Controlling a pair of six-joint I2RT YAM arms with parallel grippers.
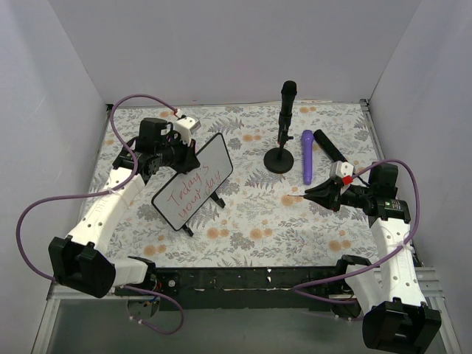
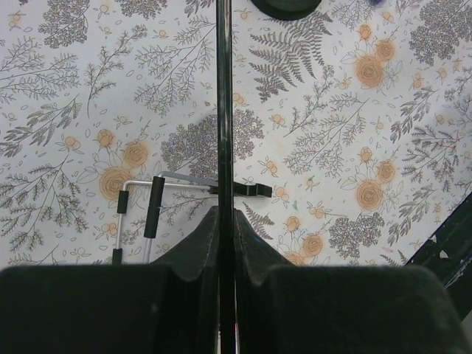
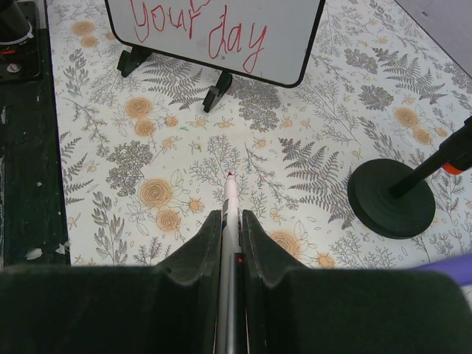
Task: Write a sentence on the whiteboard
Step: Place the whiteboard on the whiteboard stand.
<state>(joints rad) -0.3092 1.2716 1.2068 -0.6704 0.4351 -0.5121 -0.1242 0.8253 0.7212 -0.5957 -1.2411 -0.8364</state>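
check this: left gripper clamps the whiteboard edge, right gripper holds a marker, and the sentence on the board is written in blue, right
One slip: the sentence is red, not blue, as the right wrist view shows. The rest stands: the left gripper clamps the whiteboard edge and the right gripper holds a marker.

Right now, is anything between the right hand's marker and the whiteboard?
Nothing visible. Only bare floral cloth lies between the tip of the marker in the right hand and the whiteboard; the microphone stand's base sits off to the side.

Plain white walls (image 1: 221, 44), floral tablecloth (image 1: 251, 221)
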